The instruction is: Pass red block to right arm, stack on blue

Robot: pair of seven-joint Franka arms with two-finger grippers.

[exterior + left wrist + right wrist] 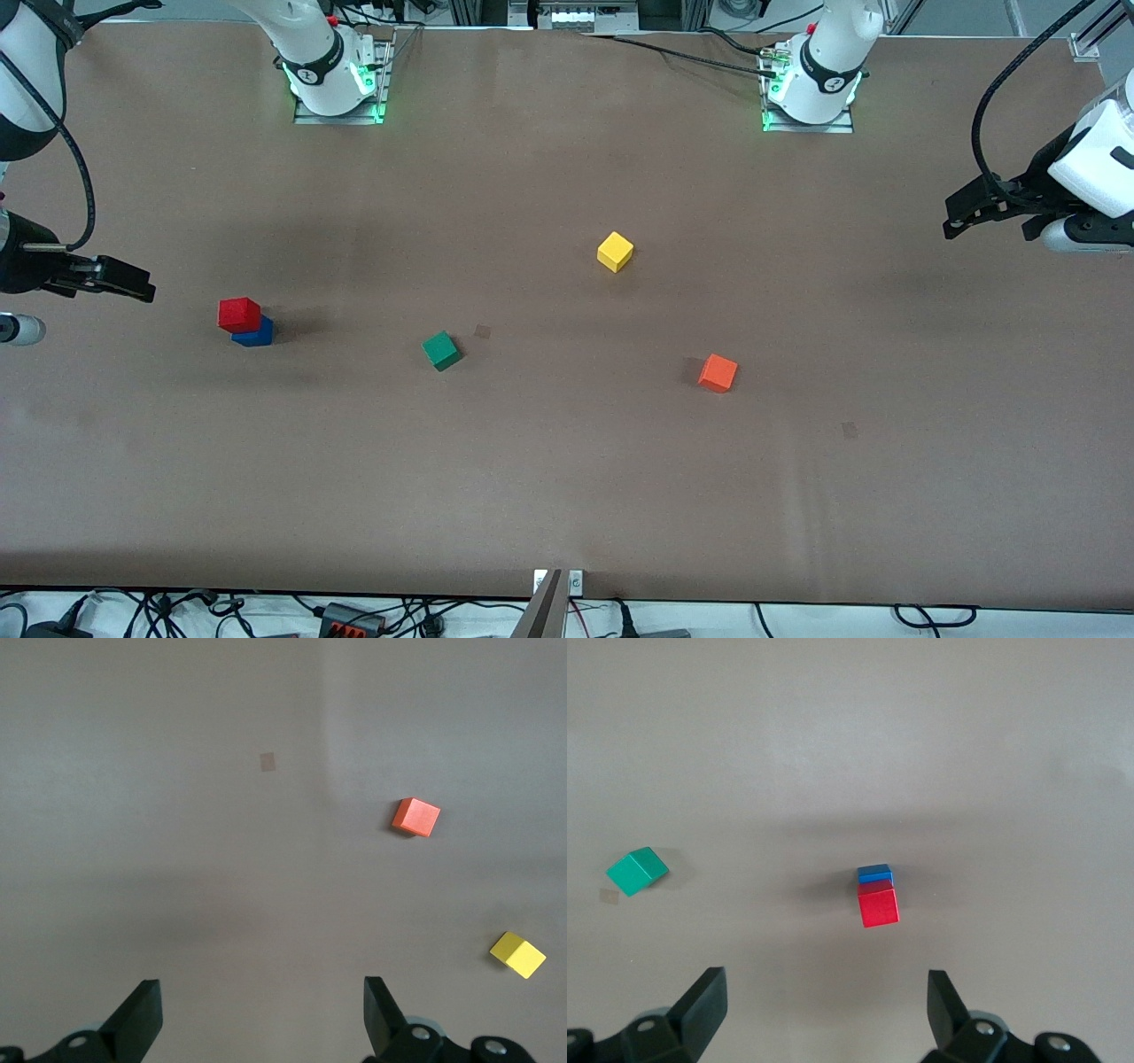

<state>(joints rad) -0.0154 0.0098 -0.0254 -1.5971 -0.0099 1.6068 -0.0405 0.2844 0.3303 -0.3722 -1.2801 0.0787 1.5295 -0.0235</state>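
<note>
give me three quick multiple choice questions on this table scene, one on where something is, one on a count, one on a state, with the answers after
1. Where is the red block?
A. on the blue block
B. beside the yellow block
C. in the left gripper

2. How many blocks are on the table?
A. three
B. five
C. seven

3. What state is the right gripper in?
A. shut on the red block
B. shut on the green block
C. open and holding nothing

Answers:
1. A, the red block sits on top of the blue one, toward the right arm's end of the table.
2. B, red, blue, green, yellow and orange show.
3. C, its fingers stand apart with nothing between them.
</note>
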